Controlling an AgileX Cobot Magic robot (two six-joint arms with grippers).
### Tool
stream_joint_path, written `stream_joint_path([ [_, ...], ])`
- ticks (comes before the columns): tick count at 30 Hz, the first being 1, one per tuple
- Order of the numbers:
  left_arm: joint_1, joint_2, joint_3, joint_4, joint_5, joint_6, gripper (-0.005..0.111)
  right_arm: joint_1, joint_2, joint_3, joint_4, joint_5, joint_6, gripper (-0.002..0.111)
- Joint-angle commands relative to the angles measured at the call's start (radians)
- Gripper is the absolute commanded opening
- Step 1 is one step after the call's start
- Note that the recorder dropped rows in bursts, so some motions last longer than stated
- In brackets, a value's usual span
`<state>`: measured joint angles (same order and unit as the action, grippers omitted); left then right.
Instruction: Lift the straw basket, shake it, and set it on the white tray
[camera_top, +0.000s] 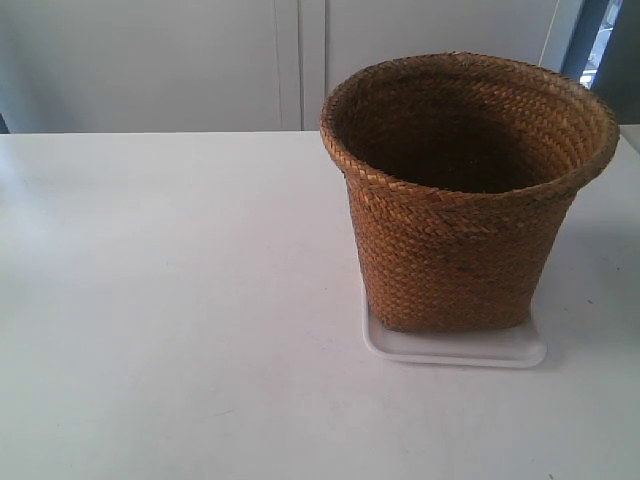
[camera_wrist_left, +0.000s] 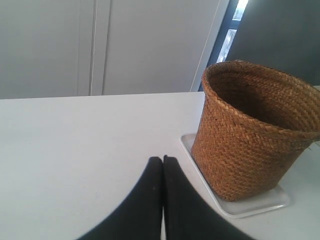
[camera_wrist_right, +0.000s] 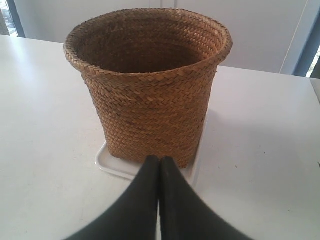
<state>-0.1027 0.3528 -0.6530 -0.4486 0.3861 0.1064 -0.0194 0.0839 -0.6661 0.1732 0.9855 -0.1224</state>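
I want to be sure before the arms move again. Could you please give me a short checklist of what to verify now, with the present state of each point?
1. The straw basket stands on the white tray: ok.
2. The straw basket is upright, not tilted: ok.
3. The left end effector is shut, holds nothing and is apart from the straw basket: ok.
4. The right end effector is shut and holds nothing: ok.
5. The right end effector is clear of the basket's base: ok, though its tips overlap the base in the right wrist view.
6. The base sits fully inside the tray's rim: cannot tell, as the far edge is hidden.
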Motion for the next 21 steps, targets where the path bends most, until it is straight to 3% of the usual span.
stream_joint_path([
  [1,-0.004,-0.008,0.004,-0.016,-0.005,0.0,0.0,0.001,-0.005,0.005,-0.002,-0.003,-0.004,0.0],
  [10,-0.004,-0.008,0.004,0.02,-0.003,0.004,0.0,0.001,-0.005,0.005,-0.002,-0.004,-0.004,0.0],
  [15,0.002,-0.016,0.03,0.035,0.097,0.009,0.0,0.001,-0.005,0.005,-0.002,-0.004,-0.004,0.0],
  [17,0.002,-0.027,0.072,0.053,0.056,0.023,0.0,0.001,-0.005,0.005,-0.002,-0.004,-0.004,0.0],
  [21,0.002,-0.07,0.204,0.123,-0.163,0.077,0.0,0.001,-0.005,0.005,0.001,-0.004,-0.004,0.0],
])
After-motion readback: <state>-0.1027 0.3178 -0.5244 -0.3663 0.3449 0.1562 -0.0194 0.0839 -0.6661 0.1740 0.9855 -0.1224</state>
